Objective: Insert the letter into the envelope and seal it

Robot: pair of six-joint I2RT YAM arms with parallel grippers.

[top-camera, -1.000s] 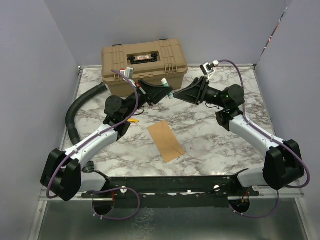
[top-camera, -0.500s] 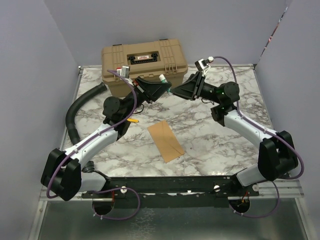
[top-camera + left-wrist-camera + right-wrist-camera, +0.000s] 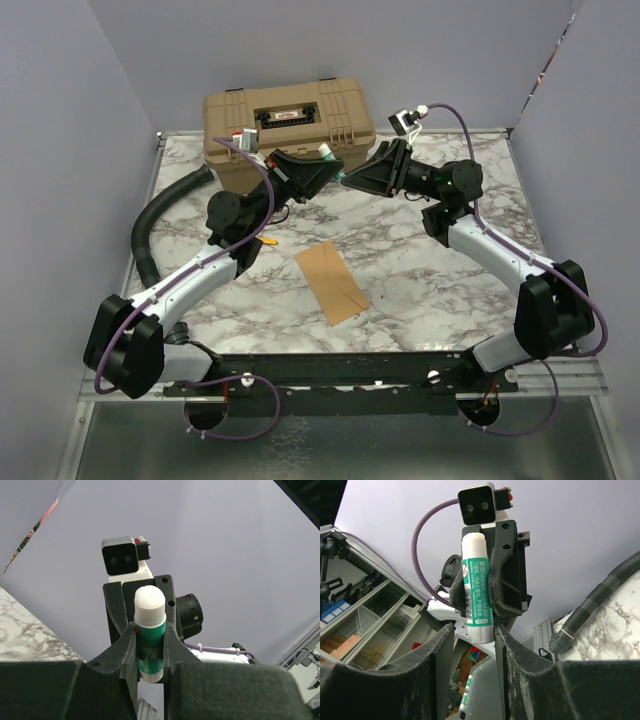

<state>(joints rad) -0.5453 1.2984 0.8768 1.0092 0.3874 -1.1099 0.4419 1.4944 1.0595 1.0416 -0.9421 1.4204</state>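
Seen only from above, flat on white-grey marble tabletop (image 3: 420,260) between both arms: kraft-brown paper envelope (image 3: 332,280). Farther back, raised, seen in wrist views too: left gripper (image 3: 150,635) clamped on green-and-white glue stick (image 3: 150,611); right gripper (image 3: 474,627) with fingers apart.

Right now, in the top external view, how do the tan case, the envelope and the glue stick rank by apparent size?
1. tan case
2. envelope
3. glue stick: it is held above the table, so nearer the camera, yet clearly the smallest.
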